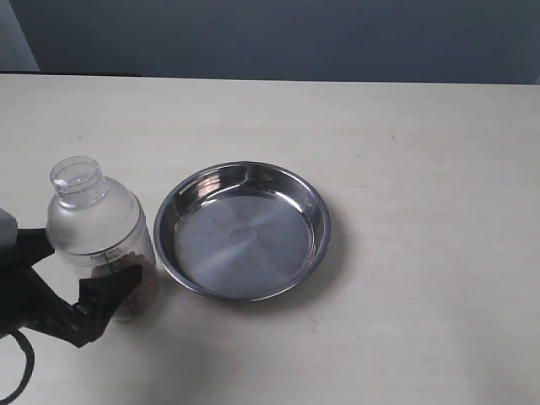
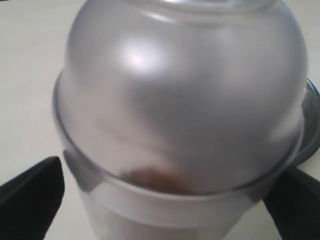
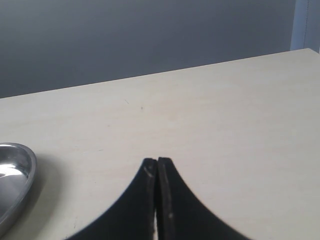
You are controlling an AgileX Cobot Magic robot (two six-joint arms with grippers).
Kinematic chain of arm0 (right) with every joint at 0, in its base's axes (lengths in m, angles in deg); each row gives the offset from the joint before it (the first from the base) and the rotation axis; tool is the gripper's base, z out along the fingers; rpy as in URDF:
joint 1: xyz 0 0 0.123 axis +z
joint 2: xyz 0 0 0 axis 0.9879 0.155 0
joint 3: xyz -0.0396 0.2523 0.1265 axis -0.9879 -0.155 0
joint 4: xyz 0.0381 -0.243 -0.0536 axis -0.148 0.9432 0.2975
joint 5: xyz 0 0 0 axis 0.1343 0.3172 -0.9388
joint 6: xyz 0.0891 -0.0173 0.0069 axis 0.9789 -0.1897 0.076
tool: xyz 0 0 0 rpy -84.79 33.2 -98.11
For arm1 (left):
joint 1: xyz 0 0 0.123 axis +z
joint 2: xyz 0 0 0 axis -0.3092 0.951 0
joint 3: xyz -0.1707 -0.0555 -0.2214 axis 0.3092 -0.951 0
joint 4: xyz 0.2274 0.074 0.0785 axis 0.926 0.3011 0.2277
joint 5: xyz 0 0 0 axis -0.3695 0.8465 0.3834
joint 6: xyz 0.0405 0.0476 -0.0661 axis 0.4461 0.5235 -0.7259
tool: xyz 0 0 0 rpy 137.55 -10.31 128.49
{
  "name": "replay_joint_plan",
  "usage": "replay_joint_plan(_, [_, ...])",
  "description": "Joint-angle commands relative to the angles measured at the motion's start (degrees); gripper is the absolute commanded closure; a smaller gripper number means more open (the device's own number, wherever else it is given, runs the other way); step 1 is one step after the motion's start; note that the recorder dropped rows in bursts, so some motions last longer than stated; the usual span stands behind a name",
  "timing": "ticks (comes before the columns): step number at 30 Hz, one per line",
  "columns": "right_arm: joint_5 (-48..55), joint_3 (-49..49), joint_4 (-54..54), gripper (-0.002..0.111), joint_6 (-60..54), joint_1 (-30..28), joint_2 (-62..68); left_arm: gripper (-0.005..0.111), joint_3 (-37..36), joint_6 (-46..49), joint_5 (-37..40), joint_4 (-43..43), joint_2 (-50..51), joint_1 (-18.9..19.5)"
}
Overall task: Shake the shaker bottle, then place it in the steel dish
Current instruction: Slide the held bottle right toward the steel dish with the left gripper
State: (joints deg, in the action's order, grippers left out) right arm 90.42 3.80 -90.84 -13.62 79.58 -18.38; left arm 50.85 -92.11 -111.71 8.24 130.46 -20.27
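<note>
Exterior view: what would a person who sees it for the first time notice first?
First, the shaker bottle at the left of the table, clear with a frosted dome, held low down by the black left gripper. Just to its right lies the shiny steel dish, empty, near the table's middle.
</note>
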Motion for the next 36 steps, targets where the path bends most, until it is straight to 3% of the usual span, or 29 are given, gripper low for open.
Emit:
replay_joint_plan(1, [-0.4, -0.1, 0.1, 0.109, 0.0, -0.2, -0.2, 0.001, -0.3, 1.5, -4.2, -0.2, 2.1, -0.1])
replay_joint_plan(5, [-0.4, -0.1, 0.1, 0.109, 0.0, -0.2, -0.2, 0.001, -0.3, 3.6, -5.0, -4.9, 2.3, -0.1])
replay_joint_plan(13, [-0.4, -0.1, 0.1, 0.109, 0.0, -0.2, -0.2, 0.001, 3.8, 2.9, -1.9, -4.2, 3.4, -0.1])
replay_joint_plan(19, [-0.4, -0.1, 0.1, 0.109, 0.0, -0.2, -0.2, 0.001, 5.2, 3.5, -10.8, -3.4, 14.1, -0.1])
replay_joint_plan(30, [-0.4, -0.1, 0.1, 0.109, 0.0, -0.2, -0.2, 0.001, 8.5, 4.6, -17.1, -3.5, 23.6, -0.1])
replay_joint_plan(33, [-0.4, -0.1, 0.1, 0.109, 0.0, -0.2, -0.2, 0.007, 8.5, 4.6, -14.4, -4.0, 23.6, -0.1])
replay_joint_plan(36, [-0.4, -0.1, 0.1, 0.109, 0.0, -0.2, -0.2, 0.021, 8.5, 4.6, -13.5, -4.2, 23.6, -0.1])
